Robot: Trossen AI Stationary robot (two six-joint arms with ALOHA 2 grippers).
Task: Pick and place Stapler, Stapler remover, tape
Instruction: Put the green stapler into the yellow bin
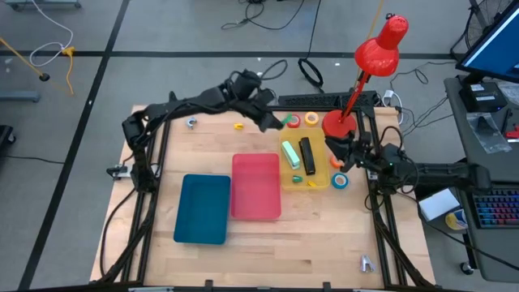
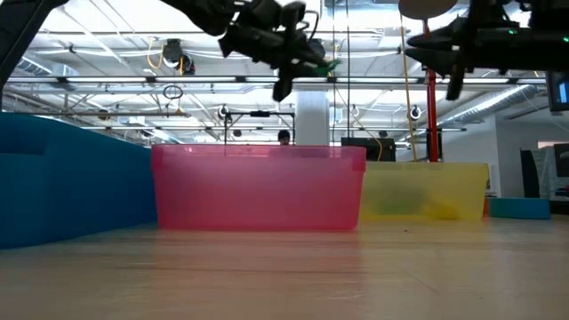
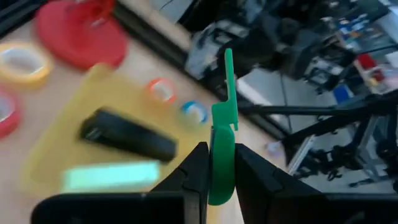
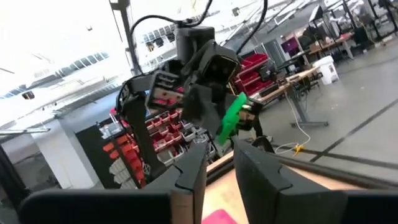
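Observation:
My left gripper hangs over the table's far middle, shut on a flat green thing that I take for the stapler remover. A black stapler and a pale green stapler lie in the yellow tray. Yellow tape and red tape lie on the table beyond the tray. Orange tape and blue tape lie at its right. My right gripper hovers at the tray's right, narrowly open, nothing between its fingers. My left gripper pinches the green remover's rounded end between its two fingers, one on each flat face. The thin tab sticks out past the fingertips. The remover is lifted clear, high over the table, seen edge-on in the left wrist view.
A pink tray and a blue tray stand side by side left of the yellow one. The red lamp's base stands at the far right, its head leaning beyond the table. Small bits lie at the far left.

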